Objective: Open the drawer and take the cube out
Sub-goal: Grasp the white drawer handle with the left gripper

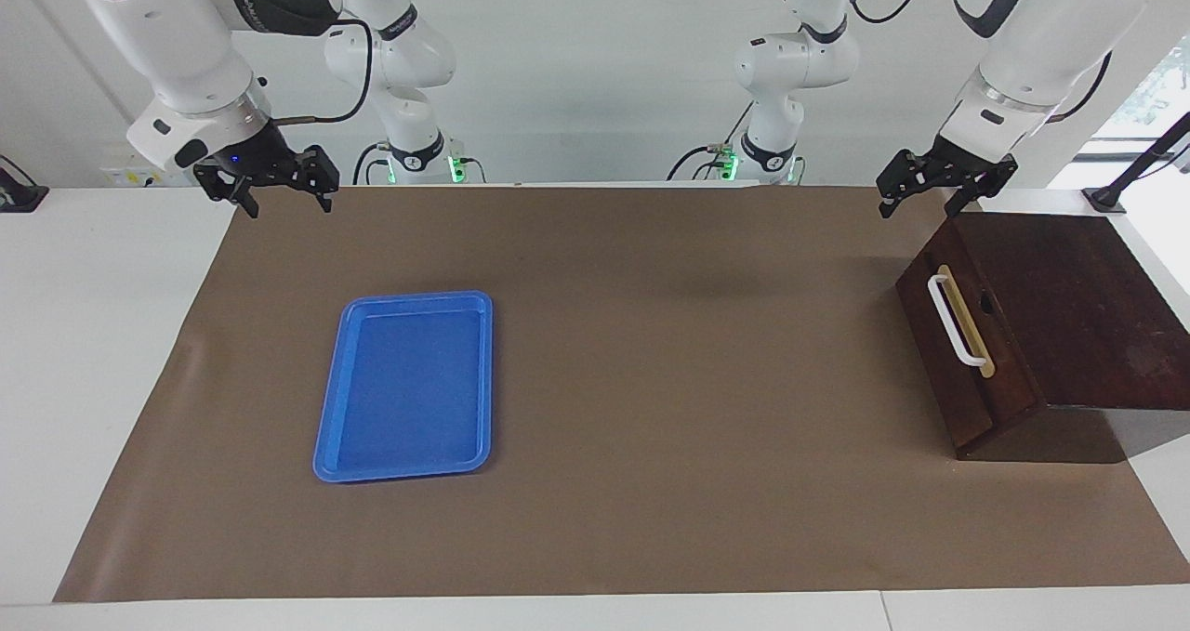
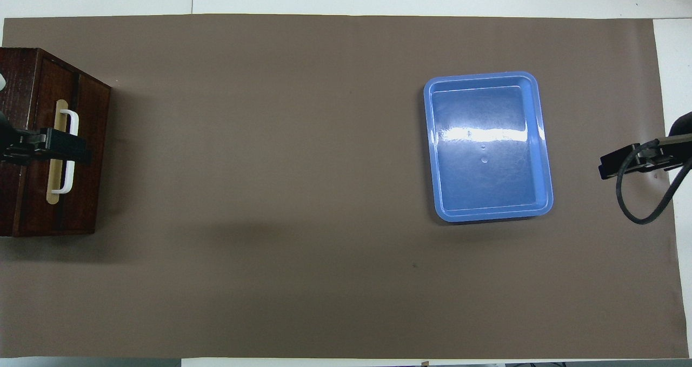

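Note:
The drawer (image 1: 932, 341) sits shut in its dark wooden box (image 1: 1078, 315) at the left arm's end of the table. Its white bar handle (image 1: 956, 321) faces the middle of the table. The drawer (image 2: 92, 188) and handle (image 2: 69, 156) also show in the overhead view. The cube is hidden. My left gripper (image 1: 918, 205) is open and empty, raised by the middle of the box's drawer front. In the overhead view it (image 2: 65, 146) overlaps the handle. My right gripper (image 1: 288, 202) is open and empty, and waits raised over the mat's edge at the right arm's end.
An empty blue tray (image 1: 406, 385) lies on the brown mat (image 1: 669, 380) toward the right arm's end; it also shows in the overhead view (image 2: 486, 156). The right gripper (image 2: 613, 168) hangs beside it with a looped cable.

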{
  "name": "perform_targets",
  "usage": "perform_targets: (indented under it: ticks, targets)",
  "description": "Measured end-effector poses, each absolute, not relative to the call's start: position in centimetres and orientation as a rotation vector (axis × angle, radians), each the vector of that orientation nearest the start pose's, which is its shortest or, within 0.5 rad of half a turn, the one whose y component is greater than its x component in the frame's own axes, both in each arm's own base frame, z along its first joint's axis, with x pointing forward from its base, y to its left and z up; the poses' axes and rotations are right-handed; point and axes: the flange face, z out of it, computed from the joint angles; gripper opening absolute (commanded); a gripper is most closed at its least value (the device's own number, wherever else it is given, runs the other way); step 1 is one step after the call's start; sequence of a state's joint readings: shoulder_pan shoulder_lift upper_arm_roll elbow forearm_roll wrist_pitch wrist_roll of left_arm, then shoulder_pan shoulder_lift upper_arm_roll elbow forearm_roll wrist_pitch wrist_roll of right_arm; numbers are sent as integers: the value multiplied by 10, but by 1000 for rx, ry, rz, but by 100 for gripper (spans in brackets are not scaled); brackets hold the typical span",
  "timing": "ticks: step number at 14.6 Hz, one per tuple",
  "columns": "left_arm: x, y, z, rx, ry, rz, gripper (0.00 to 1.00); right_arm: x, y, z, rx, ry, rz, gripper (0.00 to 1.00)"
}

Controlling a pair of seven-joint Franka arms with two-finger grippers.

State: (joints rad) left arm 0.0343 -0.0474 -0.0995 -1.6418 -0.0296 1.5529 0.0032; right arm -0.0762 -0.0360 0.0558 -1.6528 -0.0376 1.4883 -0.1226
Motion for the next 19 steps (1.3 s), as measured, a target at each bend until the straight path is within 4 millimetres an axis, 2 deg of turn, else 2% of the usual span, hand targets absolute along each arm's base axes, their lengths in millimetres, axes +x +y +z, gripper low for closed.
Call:
perform_targets:
  ticks: [5, 8, 10, 15, 19]
  targets:
    - [538, -39, 615, -3164, 107, 37, 100, 532, -19, 599, -3161, -149, 207, 100]
    - [548, -37, 601, -3092, 127, -36, 100, 532, -17, 600, -3161, -154, 206, 100]
    - [559, -39, 575, -3031, 165, -85, 100, 532, -15, 600, -3161, -158, 206, 100]
    - [584, -33, 483, -2866, 300, -115, 100, 532, -14, 600, -3152, -252, 207, 100]
    - [601, -30, 436, -2794, 390, -141, 100, 532, -14, 600, -3149, -261, 207, 100]
